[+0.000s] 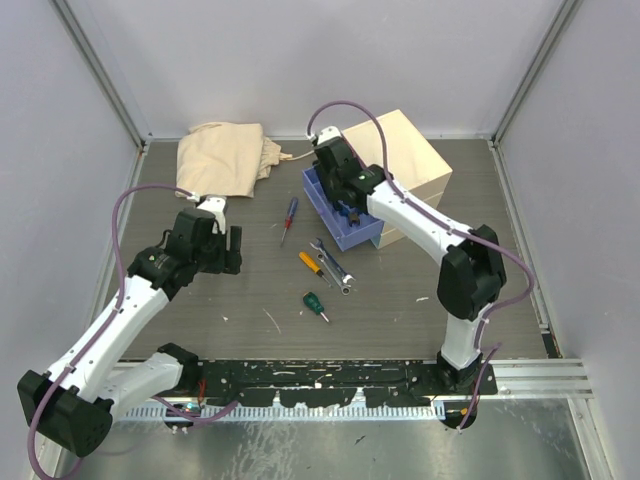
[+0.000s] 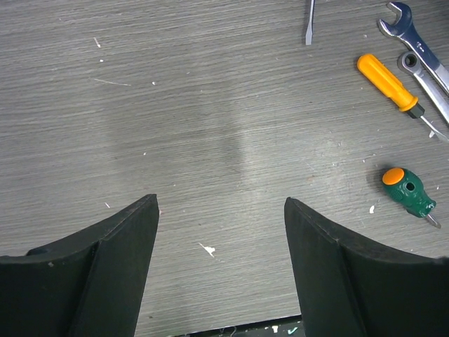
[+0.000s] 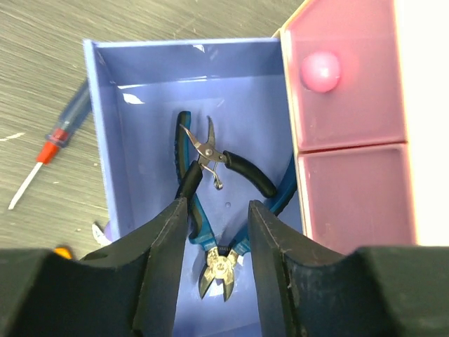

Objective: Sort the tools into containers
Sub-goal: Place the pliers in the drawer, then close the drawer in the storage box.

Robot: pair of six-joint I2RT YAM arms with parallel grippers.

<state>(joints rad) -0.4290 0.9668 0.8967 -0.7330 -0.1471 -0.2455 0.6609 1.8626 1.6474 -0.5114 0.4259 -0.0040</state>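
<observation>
Right jaws spread, pinching nothing, above the pulled-out blue drawer (image 3: 105, 154); blue-handled pliers (image 3: 182, 144) lie inside. Left jaws spread wide over the table (image 2: 210, 105). Orange-handled screwdriver (image 2: 387, 81), stubby green-handled screwdriver (image 2: 407, 191) and silver spanners (image 2: 419, 48) on the table, right of them.

Three screwdrivers (image 1: 289, 218) (image 1: 311, 262) (image 1: 315, 303); two spanners (image 2: 407, 31) (image 2: 409, 62); two pliers (image 3: 217, 268) (image 3: 245, 174); two pink drawers (image 3: 344, 105) (image 3: 351, 196); one blue drawer (image 3: 105, 140); one cloth (image 1: 225, 155).

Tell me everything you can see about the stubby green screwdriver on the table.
The stubby green screwdriver has a short, knobbly green handle that looks plastic, an orange end cap and a short metal shaft. It lies flat on the grey table, apart from the orange-handled screwdriver, touching no other tool.
</observation>
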